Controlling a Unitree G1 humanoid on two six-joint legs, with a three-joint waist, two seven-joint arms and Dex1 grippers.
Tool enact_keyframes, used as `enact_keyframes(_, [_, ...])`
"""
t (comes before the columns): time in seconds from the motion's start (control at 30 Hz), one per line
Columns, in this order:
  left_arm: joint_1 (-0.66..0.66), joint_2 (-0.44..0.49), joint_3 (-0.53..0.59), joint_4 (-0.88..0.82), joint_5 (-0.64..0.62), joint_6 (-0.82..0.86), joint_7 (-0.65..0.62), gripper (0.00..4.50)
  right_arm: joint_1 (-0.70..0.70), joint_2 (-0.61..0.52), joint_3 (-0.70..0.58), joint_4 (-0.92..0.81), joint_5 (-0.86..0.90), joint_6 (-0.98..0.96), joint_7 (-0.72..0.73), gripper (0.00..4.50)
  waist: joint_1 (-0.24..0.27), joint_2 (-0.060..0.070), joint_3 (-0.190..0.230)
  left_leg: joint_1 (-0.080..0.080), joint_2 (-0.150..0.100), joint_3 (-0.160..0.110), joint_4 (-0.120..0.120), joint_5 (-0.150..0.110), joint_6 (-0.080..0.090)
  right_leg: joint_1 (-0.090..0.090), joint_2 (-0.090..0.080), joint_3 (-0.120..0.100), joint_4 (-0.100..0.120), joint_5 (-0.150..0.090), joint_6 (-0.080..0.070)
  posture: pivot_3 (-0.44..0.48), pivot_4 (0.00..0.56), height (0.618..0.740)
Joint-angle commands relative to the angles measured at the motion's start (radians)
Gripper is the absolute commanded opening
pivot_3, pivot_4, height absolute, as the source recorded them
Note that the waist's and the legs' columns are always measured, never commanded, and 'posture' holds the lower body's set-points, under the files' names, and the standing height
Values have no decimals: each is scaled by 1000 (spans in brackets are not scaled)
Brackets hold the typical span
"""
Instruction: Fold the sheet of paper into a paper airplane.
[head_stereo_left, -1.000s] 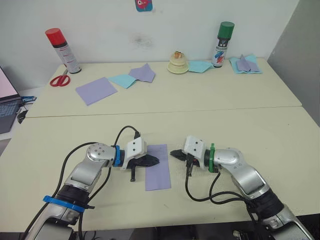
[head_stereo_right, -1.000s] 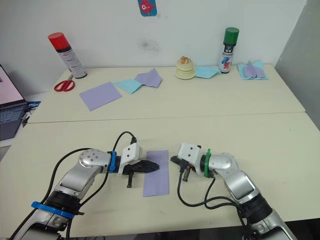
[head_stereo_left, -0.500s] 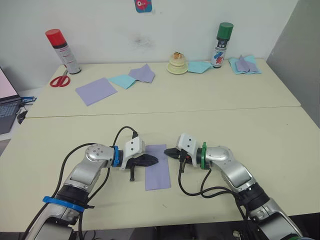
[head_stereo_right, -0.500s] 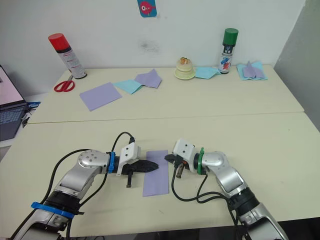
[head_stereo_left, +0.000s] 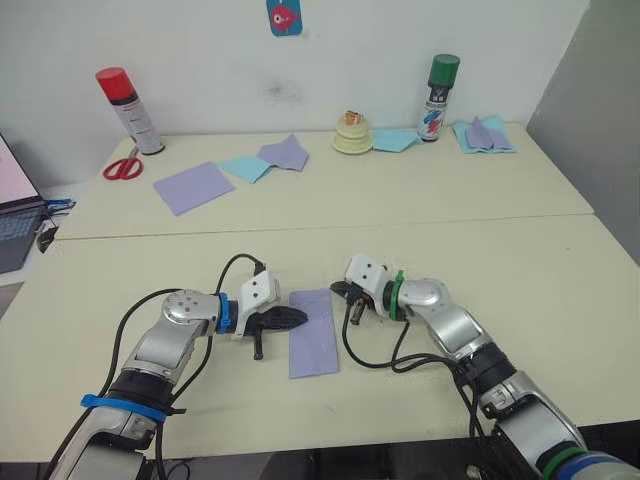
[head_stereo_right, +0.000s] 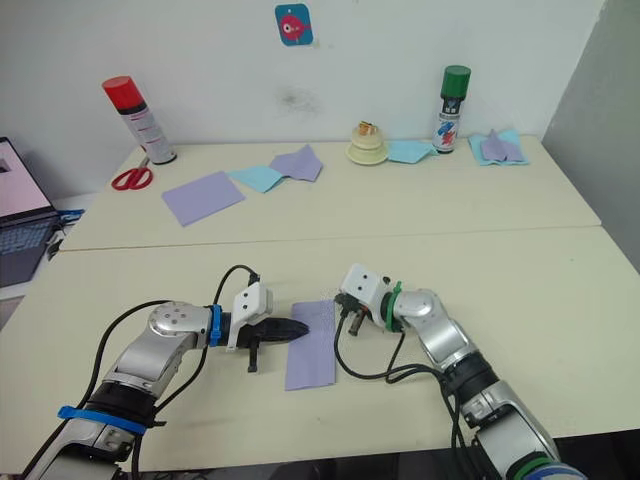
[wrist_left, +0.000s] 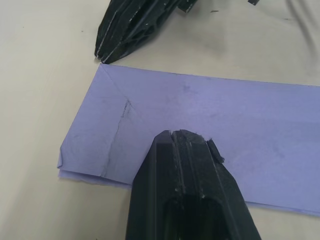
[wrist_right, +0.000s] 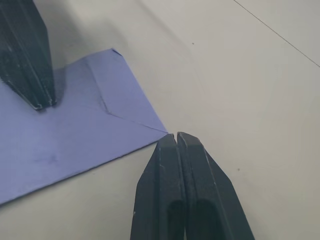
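The sheet of paper (head_stereo_left: 313, 332) lies on the near table as a narrow lavender strip, folded lengthwise, with a slanted crease near its far end (wrist_left: 117, 130). My left gripper (head_stereo_left: 300, 319) is shut, and its tip (wrist_left: 180, 134) rests on the paper's left side near the far end. My right gripper (head_stereo_left: 336, 291) is shut too. Its tip (wrist_right: 176, 136) touches the table right at the paper's far right corner (wrist_right: 162, 130). No paper is held between either pair of fingers.
On the far table stand a red spray can (head_stereo_left: 125, 108), scissors (head_stereo_left: 121, 167), a smooth lavender square (head_stereo_left: 194, 186), light-blue and lavender pieces (head_stereo_left: 265, 158), a cream object (head_stereo_left: 351, 132), a green spray can (head_stereo_left: 436, 85) and more light-blue paper (head_stereo_left: 482, 134). A laptop (head_stereo_left: 15, 210) sits far left.
My right gripper has moved left up to the paper's far right corner. The left gripper stays pressed on the paper. The camera has shifted slightly.
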Motion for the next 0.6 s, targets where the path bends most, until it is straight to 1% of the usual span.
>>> enact_keyframes(0.03, [37,16,-28,81,72,26,27,0,20,-3,-71,-65,66,-62,29,40,1,0,0,0,0,0,0,0,0,0,0,0,0,0,0,0,150,740])
enact_keyframes(0.13, [40,15,-27,78,70,27,26,0,49,-2,-103,-161,134,-70,74,40,0,0,0,0,0,0,0,0,0,0,0,1,0,0,0,0,150,740])
enact_keyframes(0.23, [43,16,-27,75,70,27,25,0,73,-11,-101,-218,154,-48,101,40,0,0,0,0,1,0,0,0,0,0,0,1,0,0,0,0,150,740])
enact_keyframes(0.37, [45,14,-31,72,69,27,22,0,129,-34,-28,-267,140,3,160,40,1,0,0,0,1,0,0,0,0,0,1,0,-1,0,0,0,150,740])
enact_keyframes(0.6, [46,15,-32,69,68,28,16,0,171,-27,76,-250,106,68,192,40,1,1,0,0,2,0,-1,0,0,-1,1,0,-1,0,0,0,150,740])
